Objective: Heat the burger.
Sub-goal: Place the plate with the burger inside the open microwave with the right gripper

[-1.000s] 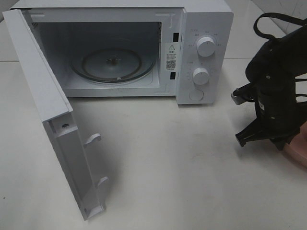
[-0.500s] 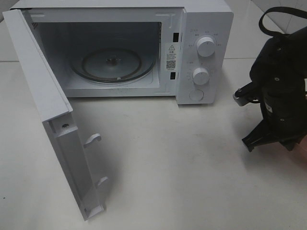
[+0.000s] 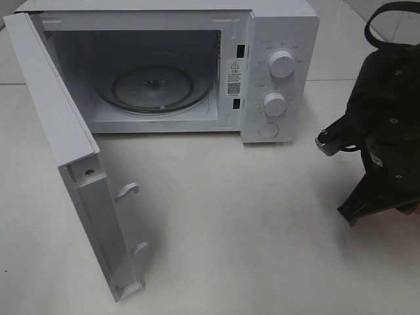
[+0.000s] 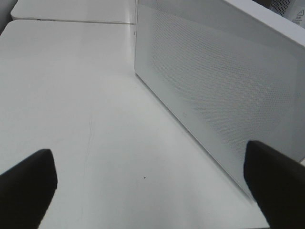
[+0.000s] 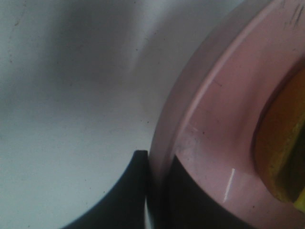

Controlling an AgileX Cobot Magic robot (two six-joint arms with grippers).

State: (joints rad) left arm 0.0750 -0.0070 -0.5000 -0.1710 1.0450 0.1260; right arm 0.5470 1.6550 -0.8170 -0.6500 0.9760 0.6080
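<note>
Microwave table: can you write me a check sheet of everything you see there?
Surface: white table, plain and smooth.
Job's things: burger sits on the pink plate, shown only in the right wrist view; microwave has its door swung open; glass turntable has nothing on it.
Clutter: nothing seen.
Tools: left tool open, holding nothing, near the door's outer face; right tool shut on the pink plate's rim.
Cables: black cable loops above the right arm.
Surroundings: second white tabletop behind.
</note>
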